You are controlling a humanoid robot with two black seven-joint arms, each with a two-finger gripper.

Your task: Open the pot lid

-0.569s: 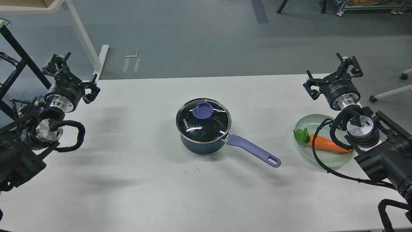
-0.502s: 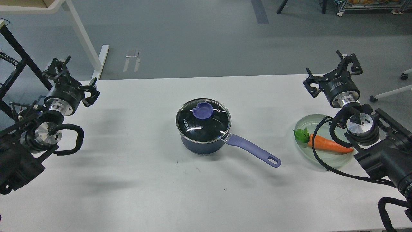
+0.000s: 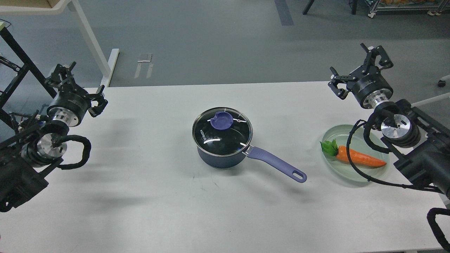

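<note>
— Both claws first: how do they stand?
— Left gripper (image 3: 76,84) hangs over the table's far left corner with its fingers spread wide, holding nothing. Right gripper (image 3: 358,72) sits at the far right edge, fingers likewise parted and empty.
— And the pot?
— Dark blue pot (image 3: 221,154) stands in the middle of the white table (image 3: 140,196), well apart from both claws. Its glass lid (image 3: 222,131) rests flat on the rim, purple knob (image 3: 221,121) on top, toward the far side.
— Which way does the handle point?
— Purple handle (image 3: 277,164) runs out to the right and toward the near edge.
— Anything else on the table?
— A pale green plate (image 3: 334,168) lies right of the handle's tip, with a carrot (image 3: 358,157) on it, leaves pointing left. The right arm's black cable crosses over the plate.
</note>
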